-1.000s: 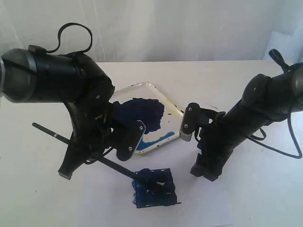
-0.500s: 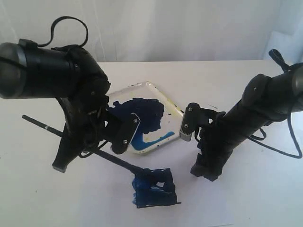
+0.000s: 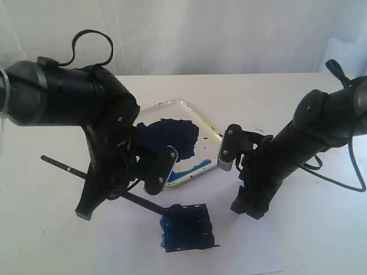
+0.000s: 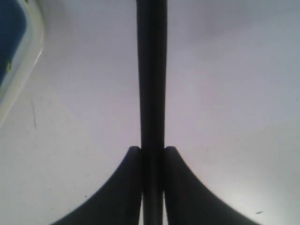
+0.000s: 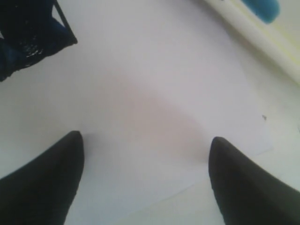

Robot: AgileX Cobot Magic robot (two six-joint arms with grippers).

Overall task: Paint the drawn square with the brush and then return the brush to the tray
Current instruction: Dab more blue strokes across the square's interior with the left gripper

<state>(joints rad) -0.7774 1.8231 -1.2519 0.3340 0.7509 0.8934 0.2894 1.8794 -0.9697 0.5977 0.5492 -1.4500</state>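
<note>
The brush [image 3: 62, 166] is a long thin black stick lying slantwise low over the white sheet. Its bristle end rests at the upper left corner of the drawn square [image 3: 188, 229], which is smeared dark blue. My left gripper [image 3: 110, 187] is shut on the handle [image 4: 151, 70], which runs straight out between the fingertips [image 4: 132, 154]. The tray [image 3: 207, 133] with its dark blue blotch lies behind the square. My right gripper [image 3: 248, 207] hangs open, right of the square, over bare paper [image 5: 146, 138]. The square's edge [image 5: 28, 33] and the tray's rim [image 5: 253, 40] show in the right wrist view.
The tray's rim [image 4: 21, 70] shows at the side of the left wrist view. The white paper's edge [image 5: 220, 164] runs under the right gripper. A white curtain [image 3: 229, 34] closes off the back of the table.
The left arm swung left with the brush, then came back right to about where it started. The bristle end stayed at the square. The right arm has not moved.
</note>
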